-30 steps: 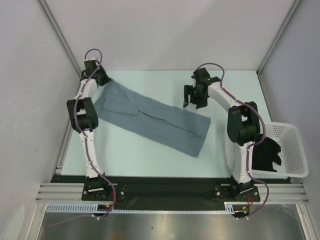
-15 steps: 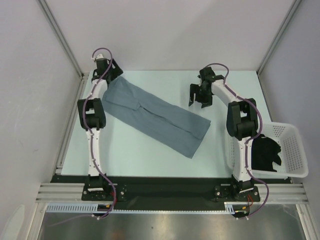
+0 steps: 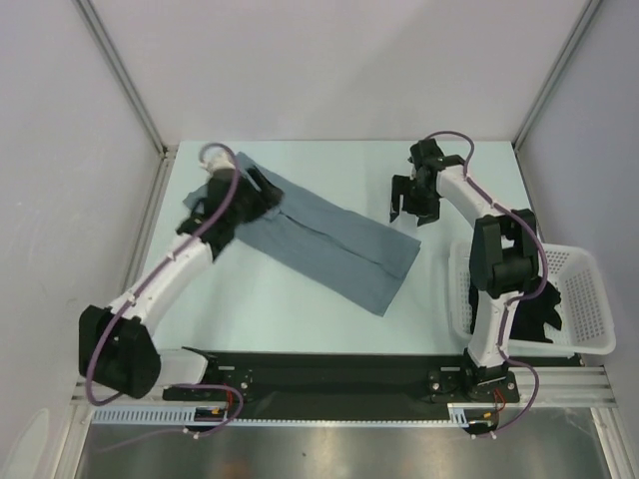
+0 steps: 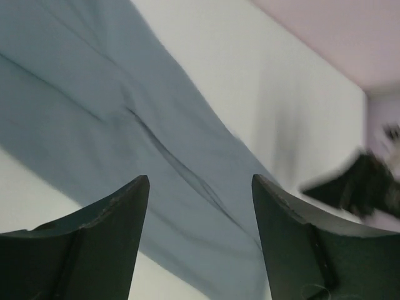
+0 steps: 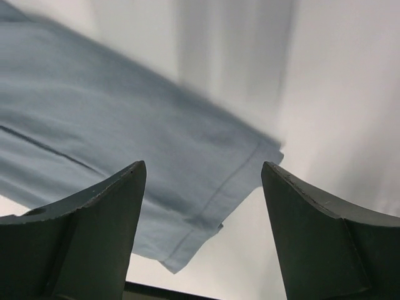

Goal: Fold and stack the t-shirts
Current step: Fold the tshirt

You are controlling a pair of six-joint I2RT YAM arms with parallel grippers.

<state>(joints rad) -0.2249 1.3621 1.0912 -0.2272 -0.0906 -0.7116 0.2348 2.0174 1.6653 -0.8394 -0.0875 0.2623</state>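
Note:
A slate grey-blue t-shirt [image 3: 329,236] lies folded into a long strip, running diagonally from the back left toward the middle of the table. My left gripper [image 3: 262,189] hovers over its back-left end, open, with only cloth [image 4: 125,125] showing below between the fingers. My right gripper [image 3: 411,205] hangs open just beyond the strip's right end, whose hemmed corner [image 5: 206,212] shows under it. A black t-shirt [image 3: 534,309] lies bunched inside the basket.
A white lattice basket [image 3: 584,299] stands at the right front beside the right arm's base. Metal frame posts and pale walls enclose the table [image 3: 280,309] on the left, back and right.
My left gripper has let go of the shirt's back-left end and opened, and the left arm has swung forward and right over the cloth. The right gripper drifted slightly right, still open.

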